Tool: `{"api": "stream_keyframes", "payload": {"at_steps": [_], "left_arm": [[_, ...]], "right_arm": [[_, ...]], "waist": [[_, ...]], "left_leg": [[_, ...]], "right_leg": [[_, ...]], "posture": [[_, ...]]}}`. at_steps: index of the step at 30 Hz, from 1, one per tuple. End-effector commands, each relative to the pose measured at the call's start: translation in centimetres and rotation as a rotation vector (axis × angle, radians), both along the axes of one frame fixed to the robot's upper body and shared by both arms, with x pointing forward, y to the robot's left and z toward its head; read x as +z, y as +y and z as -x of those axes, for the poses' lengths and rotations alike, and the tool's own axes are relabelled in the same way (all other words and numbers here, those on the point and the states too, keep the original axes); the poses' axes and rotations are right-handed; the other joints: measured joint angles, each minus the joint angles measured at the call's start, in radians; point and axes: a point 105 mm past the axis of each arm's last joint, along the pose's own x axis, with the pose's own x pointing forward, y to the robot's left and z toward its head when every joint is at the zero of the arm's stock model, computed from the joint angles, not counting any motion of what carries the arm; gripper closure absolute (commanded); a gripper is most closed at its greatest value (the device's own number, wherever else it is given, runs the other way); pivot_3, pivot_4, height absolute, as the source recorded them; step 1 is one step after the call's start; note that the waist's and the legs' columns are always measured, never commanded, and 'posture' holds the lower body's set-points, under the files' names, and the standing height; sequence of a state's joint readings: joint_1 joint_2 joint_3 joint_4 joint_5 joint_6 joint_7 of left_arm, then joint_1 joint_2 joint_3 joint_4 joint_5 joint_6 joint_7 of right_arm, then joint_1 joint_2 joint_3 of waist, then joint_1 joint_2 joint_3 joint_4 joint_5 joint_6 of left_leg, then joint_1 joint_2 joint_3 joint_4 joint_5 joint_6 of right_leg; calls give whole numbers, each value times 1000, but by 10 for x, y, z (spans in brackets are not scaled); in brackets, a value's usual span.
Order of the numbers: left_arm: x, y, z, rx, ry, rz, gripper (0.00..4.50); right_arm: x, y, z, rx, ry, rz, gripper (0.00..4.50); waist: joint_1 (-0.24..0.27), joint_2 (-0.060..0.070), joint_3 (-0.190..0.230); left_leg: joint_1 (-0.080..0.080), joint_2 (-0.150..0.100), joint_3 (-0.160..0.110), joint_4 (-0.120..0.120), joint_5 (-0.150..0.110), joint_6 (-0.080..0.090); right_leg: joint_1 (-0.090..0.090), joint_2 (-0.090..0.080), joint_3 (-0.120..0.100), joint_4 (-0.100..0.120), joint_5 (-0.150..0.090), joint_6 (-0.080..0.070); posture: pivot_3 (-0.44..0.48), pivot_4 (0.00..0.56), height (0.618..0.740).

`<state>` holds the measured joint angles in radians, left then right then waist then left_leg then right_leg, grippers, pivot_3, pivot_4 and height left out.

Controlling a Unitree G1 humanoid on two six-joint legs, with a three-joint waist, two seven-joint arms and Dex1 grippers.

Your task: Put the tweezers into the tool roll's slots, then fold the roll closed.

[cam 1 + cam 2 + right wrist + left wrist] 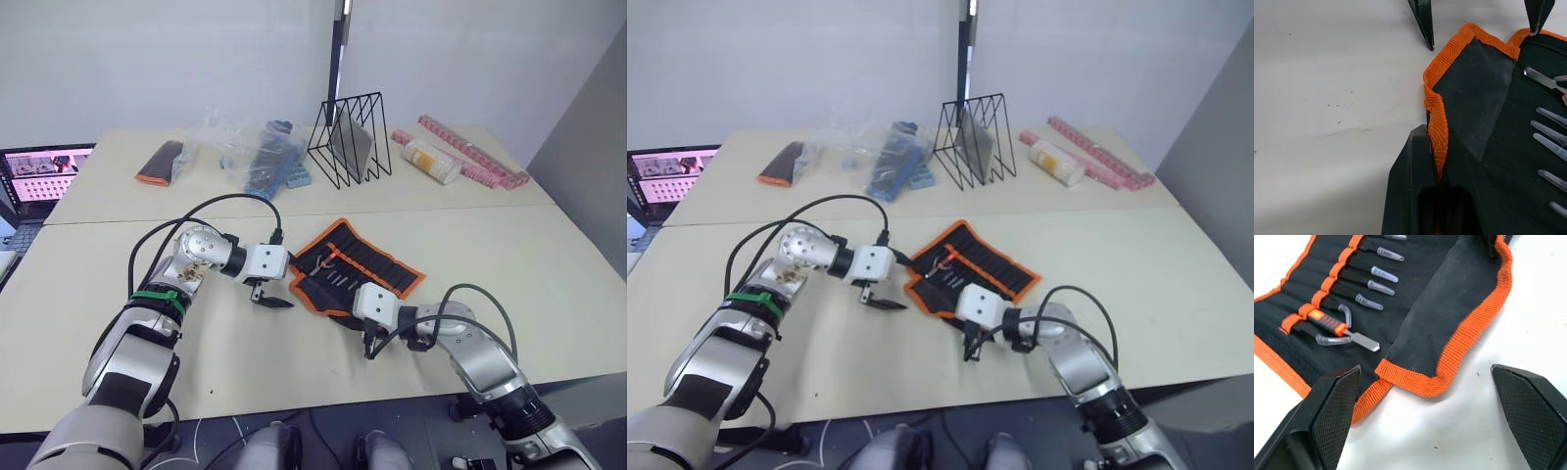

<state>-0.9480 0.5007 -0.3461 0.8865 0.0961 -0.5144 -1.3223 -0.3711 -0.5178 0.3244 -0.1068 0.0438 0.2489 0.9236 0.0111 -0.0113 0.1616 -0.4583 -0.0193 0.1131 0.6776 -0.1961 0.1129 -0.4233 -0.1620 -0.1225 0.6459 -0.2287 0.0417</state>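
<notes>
Plainly, the weak point is the right gripper's (1442, 161) hold: its two black fingers are pressed together on only the narrow orange binding at one corner of the black fabric tool roll with orange edging (377, 262). If the arm lifts or swings the flap quickly, that thin strip could slide out from between the fingers and the flap would drop back flat. A fast fold could also drag the whole roll across the pale tabletop (549, 264), since nothing pins its far side. The slim black tweezers with clear tip caps (1382, 287) sit in their slots just beyond the pinched corner, tips pointing toward the raised flap; a jerk might work one loose, though how firmly the slots grip them cannot be judged. An orange-handled tool (1327, 323) lies in the same row and may bulge under the fold.

The left gripper (1430, 401) has its fingers spread wide apart, holding nothing, poised just above the roll's other near corner with the orange edge between the fingertips. If it closes too low it could catch only table.
</notes>
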Motion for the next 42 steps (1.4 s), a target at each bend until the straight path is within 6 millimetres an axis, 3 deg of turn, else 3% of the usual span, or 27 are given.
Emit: {"api": "stream_keyframes", "payload": {"at_steps": [1, 5, 6, 19, 30, 37, 42], "left_arm": [[8, -5, -6, -2, -46, 11, 0], [14, -20, -11, -4, -96, 72, 0], [15, -22, -12, -3, -106, 83, 240], [26, -27, -13, -87, -134, 27, 4432], [16, -16, -7, -63, -116, 9, 4475], [12, -18, 16, -38, -64, 101, 4475], [7, -23, 34, 24, 7, 161, 4475]], "right_arm": [[19, 2, -8, -4, -48, -43, 4473], [18, 4, -7, 4, -39, -45, 4473], [17, 4, -6, 5, -36, -43, 4492], [12, -12, -7, -39, -38, -8, 4500], [12, -40, -45, -131, -171, 141, 4500], [19, -62, -66, -154, -271, 192, 4500], [20, -64, -68, -121, -296, 165, 4500]], "waist": [[2, 0, 0], [7, 0, 0], [8, 0, 0], [2, 0, 0], [-3, 0, 0], [-13, 0, 0], [-19, 0, 0]], "left_leg": [[0, 0, 0, 0, 0, 0], [0, -2, 0, 2, -1, 1], [0, -3, 0, 2, -1, 1], [-3, -3, 0, 3, -1, 2], [-3, -3, 0, 3, -1, 2], [-3, -3, 1, 3, -1, 1], [-3, -3, 0, 3, 0, 1]], "right_leg": [[0, -1, 0, 0, 1, 1], [0, -3, 0, 0, 2, 3], [0, -3, 0, 0, 2, 3], [0, -4, -1, -2, 3, 5], [0, -3, -1, -2, 3, 5], [-1, -3, 0, -1, 3, 5], [0, -2, 0, 0, 3, 5]], "posture": [[0, 150, 704], [0, 150, 704], [0, 150, 704], [0, 150, 704], [0, 150, 704], [0, 150, 704], [0, 150, 704]]}}
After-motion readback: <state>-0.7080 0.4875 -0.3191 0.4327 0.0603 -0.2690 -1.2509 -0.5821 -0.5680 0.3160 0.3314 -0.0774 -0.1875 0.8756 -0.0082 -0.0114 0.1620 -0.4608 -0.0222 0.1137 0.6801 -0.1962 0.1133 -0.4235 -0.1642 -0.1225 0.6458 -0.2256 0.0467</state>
